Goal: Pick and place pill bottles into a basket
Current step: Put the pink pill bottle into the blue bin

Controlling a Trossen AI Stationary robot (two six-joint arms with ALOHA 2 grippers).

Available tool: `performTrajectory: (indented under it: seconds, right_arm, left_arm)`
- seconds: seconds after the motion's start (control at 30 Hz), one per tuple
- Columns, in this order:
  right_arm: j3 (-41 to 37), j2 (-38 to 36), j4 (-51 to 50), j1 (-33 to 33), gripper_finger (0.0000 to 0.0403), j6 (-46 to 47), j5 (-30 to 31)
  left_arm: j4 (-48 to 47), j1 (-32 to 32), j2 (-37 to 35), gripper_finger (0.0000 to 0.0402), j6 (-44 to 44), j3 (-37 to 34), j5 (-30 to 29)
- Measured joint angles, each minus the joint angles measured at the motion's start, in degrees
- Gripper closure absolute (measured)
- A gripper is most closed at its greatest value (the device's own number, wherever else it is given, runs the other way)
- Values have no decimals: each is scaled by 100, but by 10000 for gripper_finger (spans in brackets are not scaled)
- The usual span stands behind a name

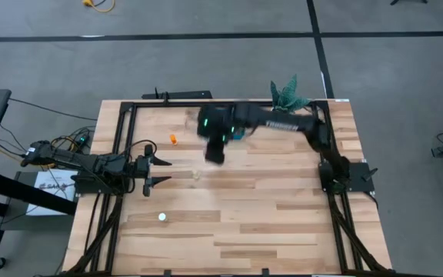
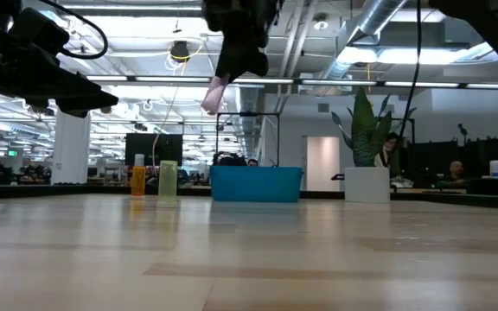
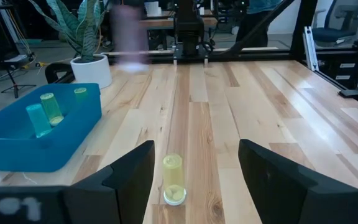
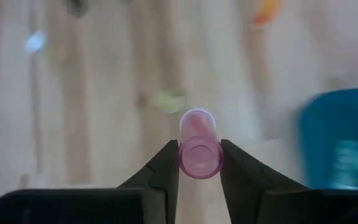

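Right gripper holding a pink pill bottle high above the table

The right gripper (image 2: 223,82) is hanging at 12 o'clock, clamping 1 pink bottle (image 2: 212,95) tilted in the air. Toward 9 o'clock from the teal-blue basket (image 2: 256,184), 1 orange bottle (image 2: 137,180) and 1 pale yellow bottle (image 2: 168,182) are standing upright, just beside each other. A potted plant (image 2: 366,168) is standing at 3 o'clock from the basket. The left arm (image 2: 33,65) is hanging at 10 o'clock.

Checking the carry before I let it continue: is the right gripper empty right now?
No: the right wrist view shows the right gripper shut on a pink pill bottle, gripped between its two fingers.
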Motion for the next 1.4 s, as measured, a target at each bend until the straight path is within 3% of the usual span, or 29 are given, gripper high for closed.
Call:
performTrajectory:
  seconds: [0.27,0.53,1.0,1.4]
  right_arm:
    - [4,-4,154,-1270,301,-192,-18]
    - [-10,159,326,-1845,314,-616,-60]
    - [-4,1072,496,-1939,310,-1353,-83]
    - [7,1148,747,-2116,310,-1585,-199]
  left_arm:
    - [0,-1,-1,178,0,0,0]
    - [0,-1,-1,178,0,0,0]
    - [2,0,1,178,0,0,4]
    - [2,-1,-1,178,0,0,2]
